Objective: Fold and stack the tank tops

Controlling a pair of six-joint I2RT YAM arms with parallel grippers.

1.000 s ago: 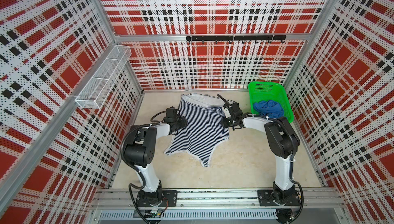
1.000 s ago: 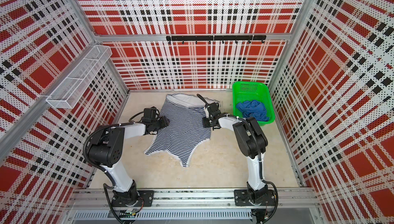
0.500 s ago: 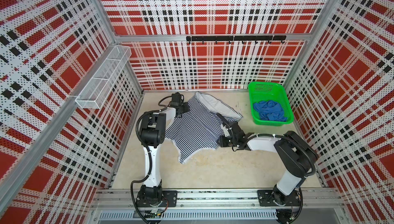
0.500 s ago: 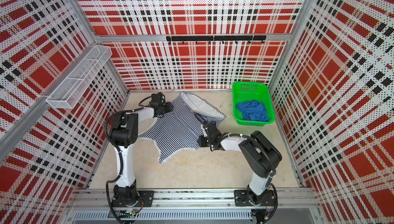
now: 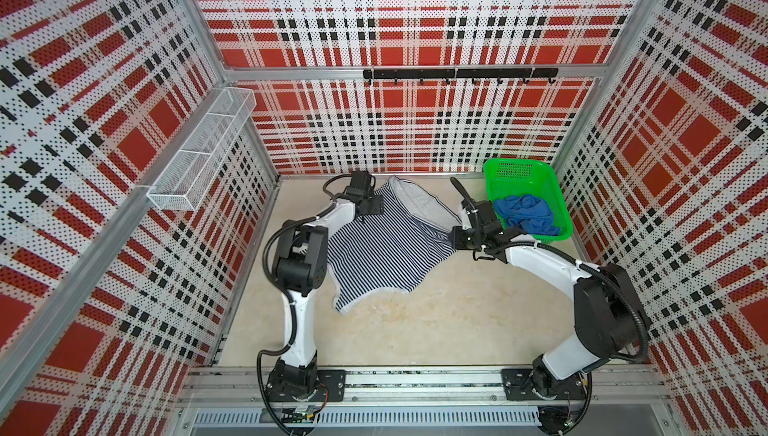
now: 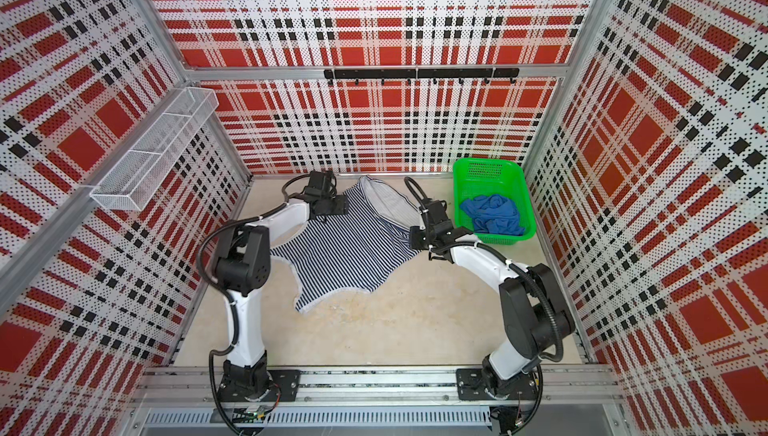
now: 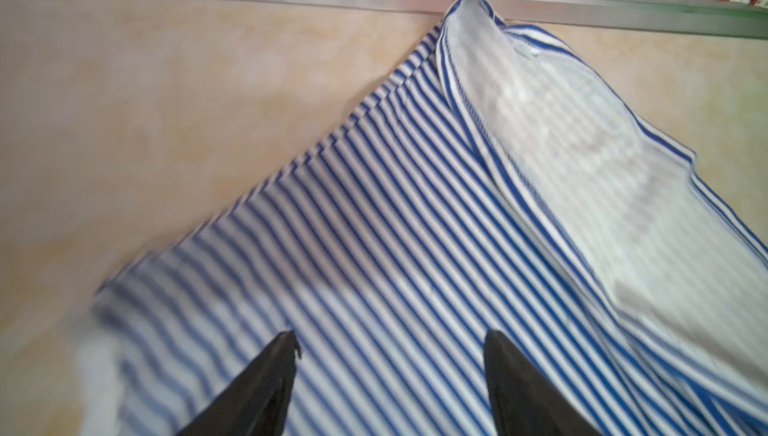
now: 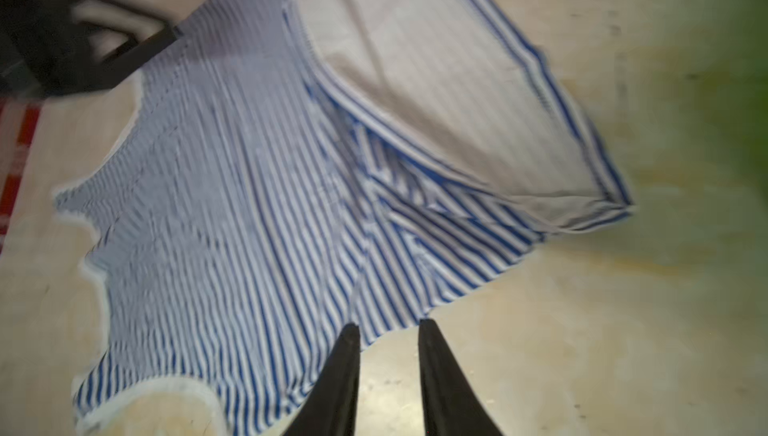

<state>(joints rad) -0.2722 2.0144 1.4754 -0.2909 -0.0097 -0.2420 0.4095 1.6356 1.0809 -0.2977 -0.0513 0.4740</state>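
The striped tank top (image 5: 386,255) (image 6: 349,255) lies spread on the beige table, its back part turned over and showing the pale inside (image 5: 419,201). My left gripper (image 5: 369,207) (image 7: 390,338) hangs over its back left part, open wide, with only striped cloth (image 7: 415,226) under the jaws. At the top's right edge my right gripper (image 5: 455,241) (image 8: 388,328) is open by a narrow gap, bare table showing between the fingers and the striped top (image 8: 249,205) just beyond them. The blue tank top (image 5: 525,214) (image 6: 494,214) lies crumpled in the green basket.
The green mesh basket (image 5: 519,164) (image 6: 486,163) stands at the back right, right behind my right wrist. A white wire shelf (image 5: 199,155) hangs on the left wall and a black hook rail (image 5: 457,74) on the back wall. Plaid walls close in three sides.
My right gripper has moved from the front of the striped top back toward the basket. The left arm's elbow has swung in and its gripper shifted right. The top lies a little further back.
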